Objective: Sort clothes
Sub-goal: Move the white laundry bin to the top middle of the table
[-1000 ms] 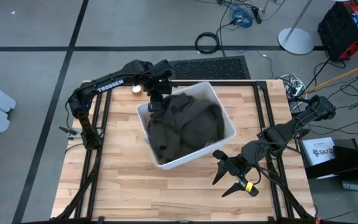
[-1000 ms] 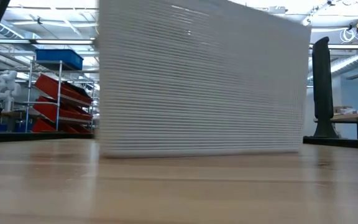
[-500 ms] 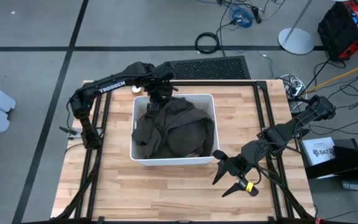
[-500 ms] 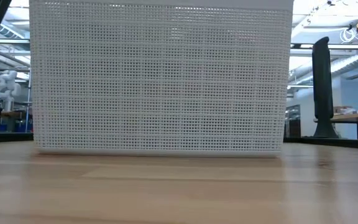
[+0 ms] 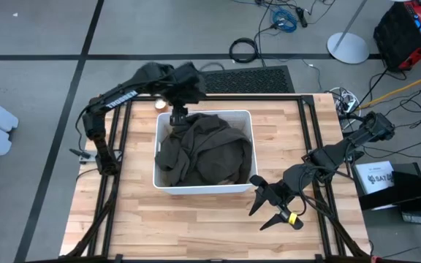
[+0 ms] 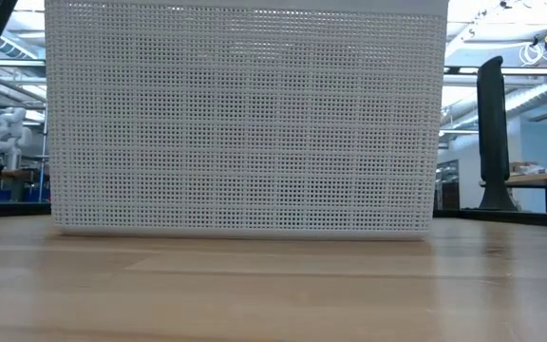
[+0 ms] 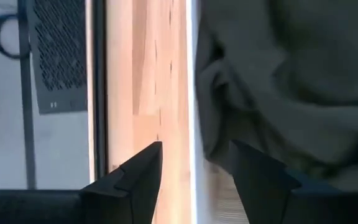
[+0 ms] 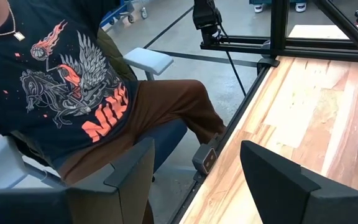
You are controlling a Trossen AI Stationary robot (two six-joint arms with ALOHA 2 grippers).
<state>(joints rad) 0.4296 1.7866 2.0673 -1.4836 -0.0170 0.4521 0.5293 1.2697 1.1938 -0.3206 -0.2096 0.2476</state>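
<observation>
The left gripper point(image 5: 175, 111) hangs over the far rim of the white bin point(image 5: 165, 186), at its left far corner; in the left wrist view its jaws stand apart with nothing between them, one finger point(image 7: 143, 176) over the bare wooden counter point(image 5: 123, 219) and the other over the bin's edge. The bin sits in the middle of the counter, its long sides square to the counter's edges, and in the low view its perforated wall point(image 6: 245, 119) fills most of the frame. Inside it lies the clothes pile, of which only a large dark olive garment point(image 5: 203, 150) shows, bunched up and filling nearly the whole bin, heaped toward the near side. The same olive fabric point(image 7: 291, 74) shows in folds just beyond the left jaws. To the right, the right gripper point(image 5: 269, 208) rests near the bin's near right corner, jaws spread wide and empty. Past them, the right wrist view shows a person point(image 8: 73, 93) seated beside the counter
</observation>
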